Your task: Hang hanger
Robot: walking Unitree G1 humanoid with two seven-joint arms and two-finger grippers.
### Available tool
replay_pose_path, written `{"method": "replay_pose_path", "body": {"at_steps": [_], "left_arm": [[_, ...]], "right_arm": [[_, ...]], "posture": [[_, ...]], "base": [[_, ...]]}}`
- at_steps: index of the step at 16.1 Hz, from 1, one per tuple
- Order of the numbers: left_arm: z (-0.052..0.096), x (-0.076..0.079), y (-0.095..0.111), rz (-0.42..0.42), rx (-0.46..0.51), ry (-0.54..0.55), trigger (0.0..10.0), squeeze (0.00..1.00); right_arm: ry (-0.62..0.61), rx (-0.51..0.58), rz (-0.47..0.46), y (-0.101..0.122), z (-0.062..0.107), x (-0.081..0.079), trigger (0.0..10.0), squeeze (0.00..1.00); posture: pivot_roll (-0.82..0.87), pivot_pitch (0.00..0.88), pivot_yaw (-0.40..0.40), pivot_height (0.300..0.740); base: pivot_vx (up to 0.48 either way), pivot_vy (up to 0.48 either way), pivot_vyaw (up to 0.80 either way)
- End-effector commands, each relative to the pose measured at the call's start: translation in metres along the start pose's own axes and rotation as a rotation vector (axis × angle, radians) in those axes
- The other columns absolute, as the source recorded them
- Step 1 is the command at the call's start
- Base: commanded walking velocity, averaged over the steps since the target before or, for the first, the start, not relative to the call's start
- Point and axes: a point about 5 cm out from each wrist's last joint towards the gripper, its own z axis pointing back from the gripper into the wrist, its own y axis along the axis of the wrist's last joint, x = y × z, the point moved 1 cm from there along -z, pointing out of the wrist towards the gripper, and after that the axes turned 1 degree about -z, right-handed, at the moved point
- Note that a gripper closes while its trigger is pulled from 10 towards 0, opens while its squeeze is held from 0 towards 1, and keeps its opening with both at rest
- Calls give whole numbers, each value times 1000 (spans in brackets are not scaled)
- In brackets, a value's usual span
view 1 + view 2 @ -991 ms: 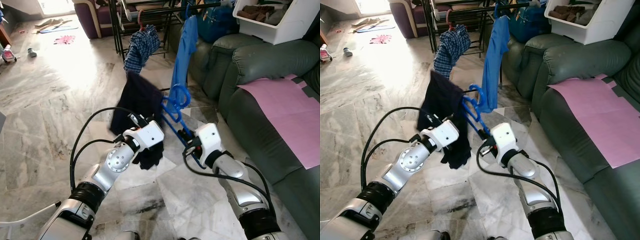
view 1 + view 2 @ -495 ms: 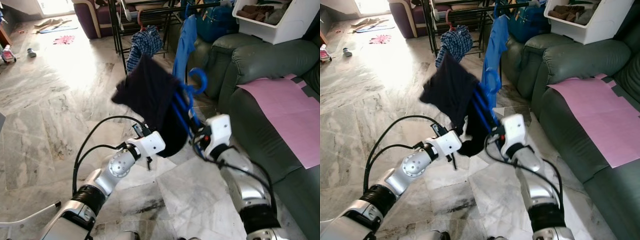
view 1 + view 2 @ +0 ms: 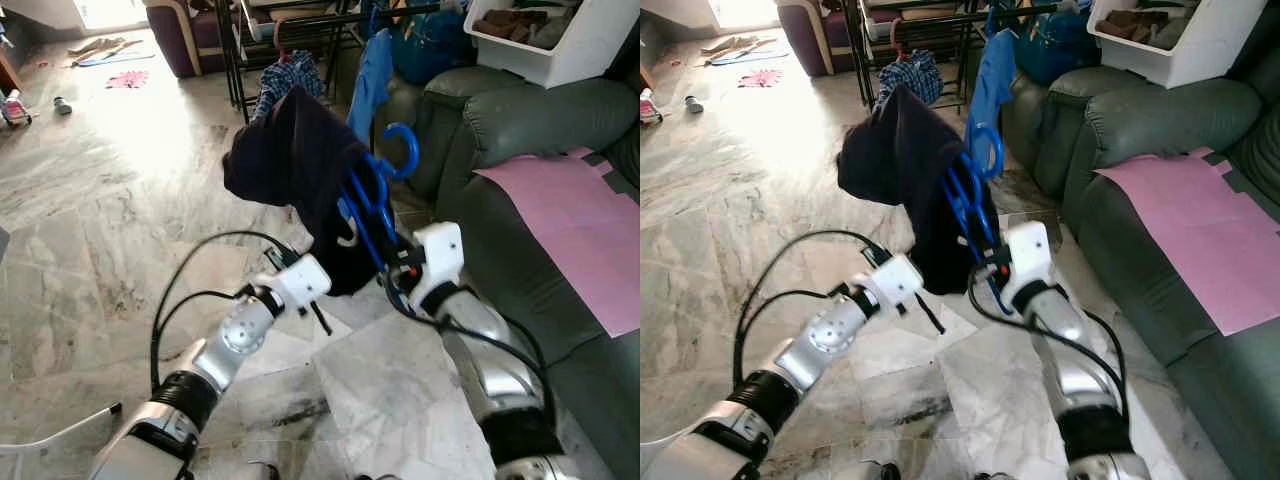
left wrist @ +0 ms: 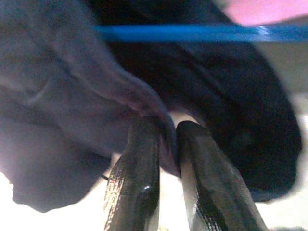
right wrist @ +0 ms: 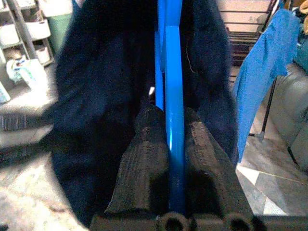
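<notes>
While the blue hanger (image 3: 372,205) is riding in mid-air with a dark navy garment (image 3: 300,170) draped over it, I am judging the task as roughly half done: the load is raised but not yet on the rail.

The right gripper (image 5: 168,144) is clamping the hanger's blue bar between its two black fingers (image 5: 144,159), which are pressed tight against it. In the head views I am seeing that gripper at about 5 o'clock from the garment. The hanger's hook (image 3: 400,150) is pointing up toward 1 o'clock, free of any support.

The left gripper (image 4: 161,159) is pinching a fold of the navy cloth, fingers nearly closed on it, at about 6 o'clock below the bundle.

The black drying rack (image 3: 300,25) is standing well beyond, at 12 o'clock, carrying a checked shirt (image 3: 285,75) and a blue shirt (image 3: 372,75). A green sofa (image 3: 520,150) is lying at 3 o'clock.

Remaining, in my judgement: carrying the hook to the rack rail, seating it, and releasing both grips.
</notes>
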Motion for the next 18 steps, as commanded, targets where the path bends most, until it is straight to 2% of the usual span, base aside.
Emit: {"method": "replay_pose_path", "body": {"at_steps": [1,3,5,7,10,12,13,14,15,16,18], "left_arm": [[-2,-11,9,-15,56,34,10000,1000],[1,-10,13,-2,95,8,10000,1000],[10,2,19,38,169,-101,10000,1000],[27,2,24,8,245,-177,10000,1000],[51,-22,21,-68,285,-235,10000,1000],[56,-41,21,-120,288,-235,10000,1000],[58,-54,19,-180,278,-242,10000,1000],[59,-58,17,-211,270,-260,10000,1000],[62,-62,10,-294,253,-319,10000,1000],[64,-64,4,-340,226,-372,10000,1000],[66,-66,-3,-397,192,-464,10000,1000]], "right_arm": [[27,41,21,8,2,-3,10000,0],[34,26,38,4,6,-1,10000,0],[78,11,89,0,11,-2,10000,0],[145,-18,135,-5,21,0,10000,0],[265,-58,186,-11,44,7,10000,0],[306,-72,187,-13,55,13,10000,0],[343,-99,196,-16,63,16,10000,0],[366,-114,195,-17,67,17,10000,0],[434,-147,208,-19,75,17,10000,0],[481,-178,227,-21,81,18,10000,0],[531,-206,270,-20,87,22,10000,0]], "posture": [[19,81,-8,740],[20,82,-8,740],[20,82,-8,740],[25,88,-6,740],[31,91,-3,740],[38,93,0,740],[40,93,2,740],[41,92,2,740],[39,93,6,740],[36,94,11,740],[32,93,16,740]], "base": [[0,0,0],[0,0,0],[0,0,0],[0,0,0],[0,0,0],[0,0,0],[0,0,0],[0,0,0],[0,0,0],[0,0,0],[0,0,0]]}}
